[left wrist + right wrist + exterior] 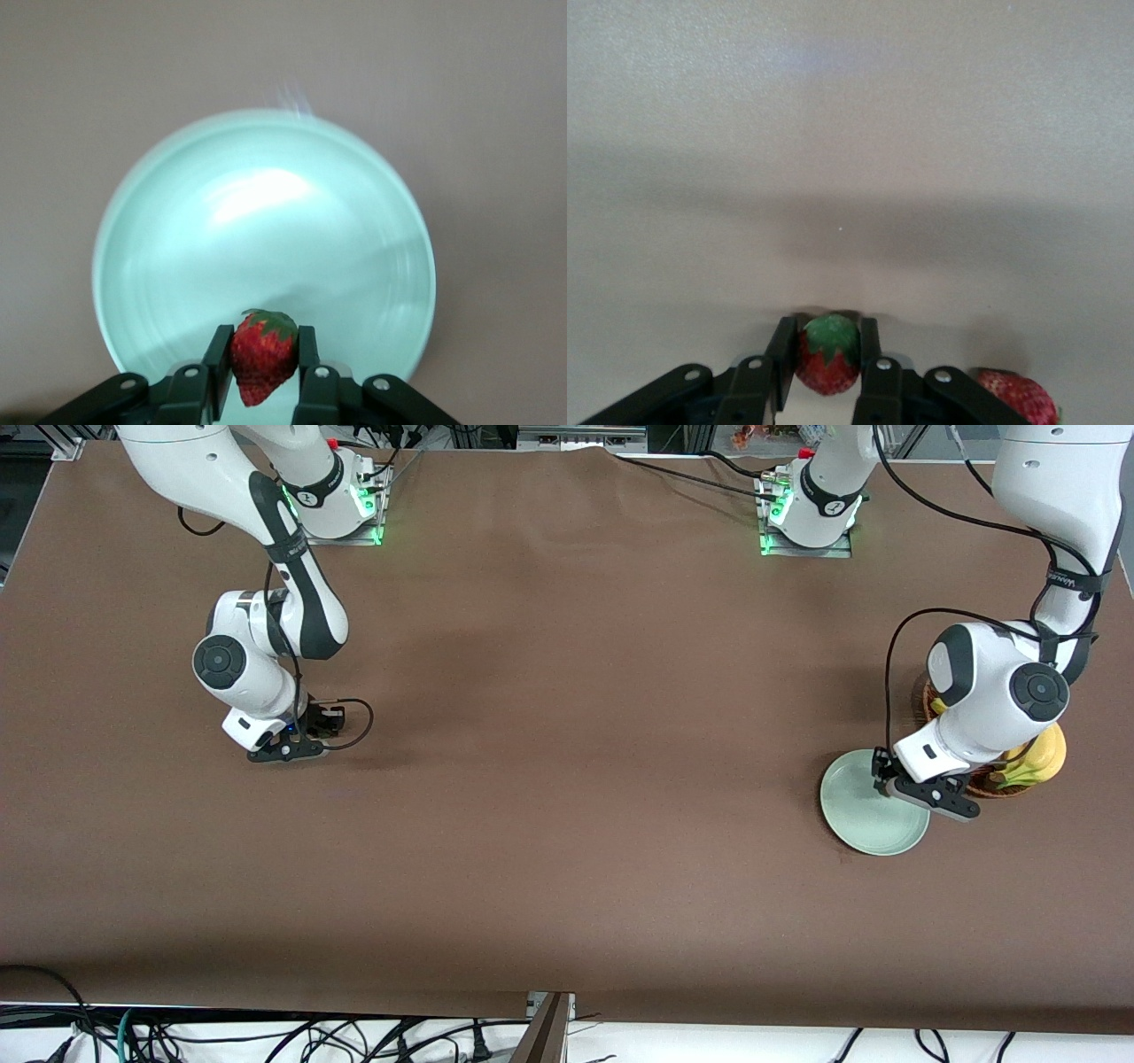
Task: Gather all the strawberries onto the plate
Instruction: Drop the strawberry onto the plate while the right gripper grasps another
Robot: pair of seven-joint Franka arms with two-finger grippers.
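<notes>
My left gripper [926,795] hangs over the pale mint-green plate [864,810], at the left arm's end of the table, and is shut on a strawberry [263,354]. The plate [266,221] lies bare under it in the left wrist view. My right gripper [285,750] is down at the table at the right arm's end, its fingers closed against a second strawberry [829,354] with its green top up. A third strawberry [1017,397] lies on the table right beside that gripper. In the front view the grippers hide all the strawberries.
A brown wicker basket [999,786] with yellow bananas [1044,760] stands beside the plate, mostly under the left arm's wrist. The brown table [576,735] stretches between the two arms.
</notes>
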